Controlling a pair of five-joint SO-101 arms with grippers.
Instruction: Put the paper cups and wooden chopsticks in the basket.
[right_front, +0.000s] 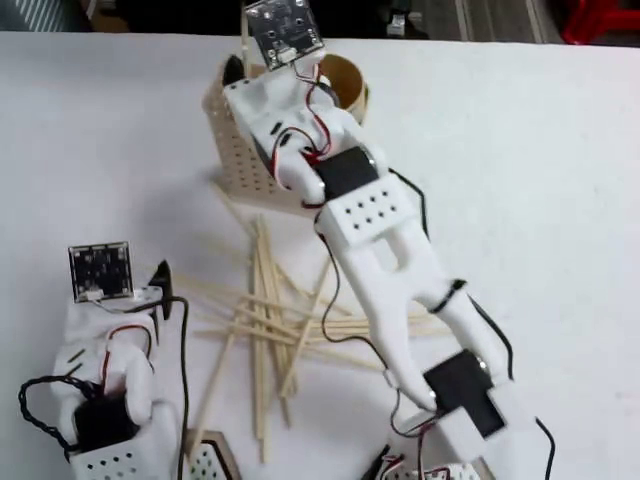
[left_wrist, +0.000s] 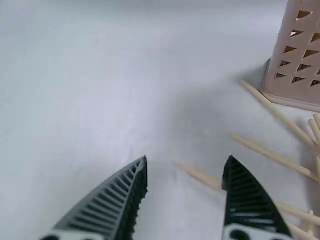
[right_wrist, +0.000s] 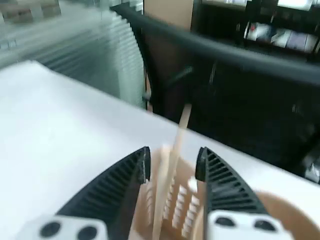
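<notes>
A cream lattice basket (right_front: 240, 160) stands at the table's far middle, with a brown paper cup (right_front: 347, 82) inside it. My right gripper (right_front: 238, 78) hangs over the basket's far left corner. In the right wrist view that gripper (right_wrist: 173, 150) is open, and an upright chopstick (right_wrist: 181, 125) stands free between its jaws, its lower end down in the basket (right_wrist: 186, 202) beside the cup (right_wrist: 286, 212). Several wooden chopsticks (right_front: 265, 310) lie scattered mid-table. My left gripper (right_front: 163, 290) is open and empty, low at the pile's left edge (left_wrist: 187, 160), with chopsticks (left_wrist: 272, 155) and the basket (left_wrist: 295, 60) beyond it.
The right arm (right_front: 390, 260) stretches diagonally over the pile's right side. The table's far edge (right_front: 480, 42) runs just behind the basket, and a dark chair (right_wrist: 240, 75) stands beyond it. Bare white table (right_front: 90, 150) lies left of the basket.
</notes>
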